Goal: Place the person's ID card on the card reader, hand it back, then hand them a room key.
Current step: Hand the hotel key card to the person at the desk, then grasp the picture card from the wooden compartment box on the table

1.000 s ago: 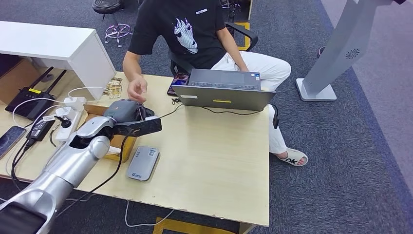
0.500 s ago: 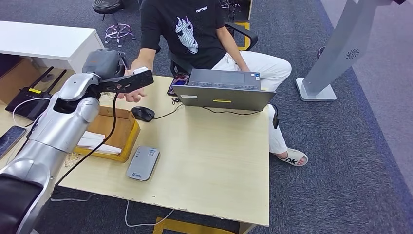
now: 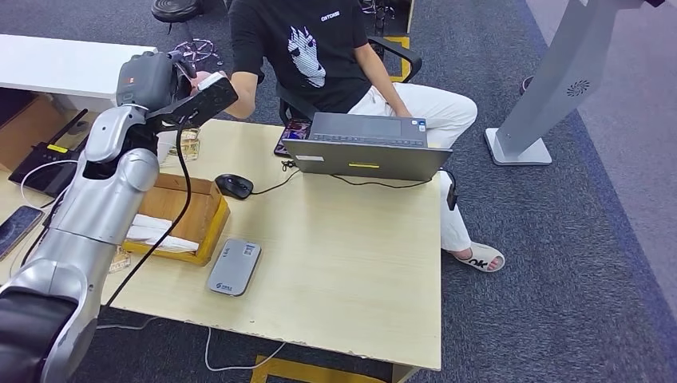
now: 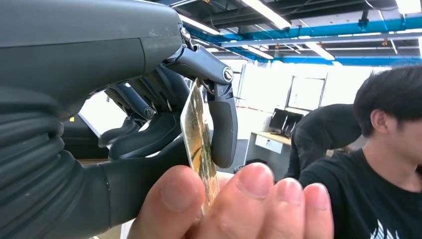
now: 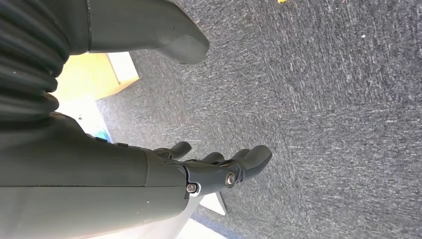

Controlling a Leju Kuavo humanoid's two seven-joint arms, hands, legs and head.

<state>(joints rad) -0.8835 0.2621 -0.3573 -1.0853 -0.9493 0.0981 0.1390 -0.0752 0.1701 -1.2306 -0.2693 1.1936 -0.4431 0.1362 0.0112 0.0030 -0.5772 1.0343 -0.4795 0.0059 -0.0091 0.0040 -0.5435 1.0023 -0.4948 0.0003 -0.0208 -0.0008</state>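
- left robot hand [image 3: 172, 84] raised above the far edge of the surface [image 3: 351, 239], pinching a card [image 4: 199, 144] between thumb and fingers.
- person's hand [image 4: 234, 206] grips the card's free end, just beyond the robot hand.
- card reader [image 3: 235, 266] lies flat on the surface, well below and nearer than the robot hand, beside a cardboard box [image 3: 180, 219].
- right robot hand [image 5: 199, 169] hangs over carpet, fingers loosely apart, holding nothing.

No readable text or labels.
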